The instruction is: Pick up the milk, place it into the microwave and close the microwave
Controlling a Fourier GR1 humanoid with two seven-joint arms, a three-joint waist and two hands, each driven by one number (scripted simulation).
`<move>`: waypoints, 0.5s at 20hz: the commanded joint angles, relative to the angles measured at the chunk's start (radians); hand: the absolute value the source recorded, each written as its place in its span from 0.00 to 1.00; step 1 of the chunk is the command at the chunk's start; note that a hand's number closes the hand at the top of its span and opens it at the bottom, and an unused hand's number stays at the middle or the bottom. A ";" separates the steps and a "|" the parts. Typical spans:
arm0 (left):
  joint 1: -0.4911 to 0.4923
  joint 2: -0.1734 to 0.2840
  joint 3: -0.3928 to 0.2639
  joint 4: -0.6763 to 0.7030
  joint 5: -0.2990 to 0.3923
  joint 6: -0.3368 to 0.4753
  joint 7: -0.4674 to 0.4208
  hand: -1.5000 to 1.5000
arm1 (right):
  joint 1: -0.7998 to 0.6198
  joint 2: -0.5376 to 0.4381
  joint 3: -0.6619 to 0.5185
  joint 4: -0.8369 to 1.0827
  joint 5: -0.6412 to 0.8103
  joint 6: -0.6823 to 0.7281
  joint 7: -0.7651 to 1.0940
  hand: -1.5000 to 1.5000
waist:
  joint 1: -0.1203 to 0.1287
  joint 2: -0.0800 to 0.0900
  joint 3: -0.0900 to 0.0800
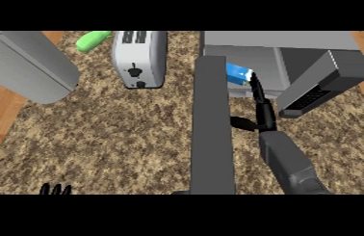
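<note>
The milk [237,74], a blue and white carton, lies inside the open microwave [277,41] at the back right. The microwave's dark grey door [213,129] swings out toward me, edge-on, left of the cavity. My right hand [262,110] reaches into the opening with straight fingers; its fingertips [253,81] touch the carton's right side and the thumb sticks out to the left, away from the milk. My left hand [55,189] shows only as upright fingertips at the lower left edge, resting.
A silver toaster [140,58] stands at the back centre, with a green object [92,40] to its left. A big grey rounded body [34,66] lies at the far left. A grey block with a dark face [316,85] juts out right of the cavity.
</note>
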 commanded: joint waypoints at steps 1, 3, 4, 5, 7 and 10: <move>-0.017 -0.001 -0.003 0.016 -0.024 0.007 0.013 0.00 | 0.053 0.005 0.005 -0.017 -0.003 0.095 -0.080 0.00 | -0.020 -0.009 -0.001; -0.019 -0.028 -0.067 0.005 -0.072 0.027 0.023 0.00 | 0.075 -0.003 0.019 -0.018 0.004 0.166 -0.074 0.00 | -0.026 -0.011 -0.001; -0.013 -0.019 -0.053 0.025 -0.065 0.019 0.018 0.00 | 0.123 -0.031 0.028 -0.023 0.010 0.213 -0.108 0.00 | -0.031 -0.013 -0.002; 0.019 0.029 -0.030 -0.034 -0.048 0.009 0.064 0.00 | 0.140 0.021 0.044 -0.040 0.019 0.173 -0.107 0.00 | -0.036 -0.017 -0.002; 0.030 -0.026 -0.124 -0.059 -0.127 0.073 0.091 0.00 | 0.141 -0.026 0.042 -0.055 0.015 0.212 -0.081 0.00 | -0.035 -0.016 -0.002; -0.060 -0.043 -0.104 0.050 -0.123 0.046 0.064 0.00 | 0.204 -0.067 0.041 -0.089 0.007 0.220 -0.097 0.00 | -0.041 -0.017 -0.003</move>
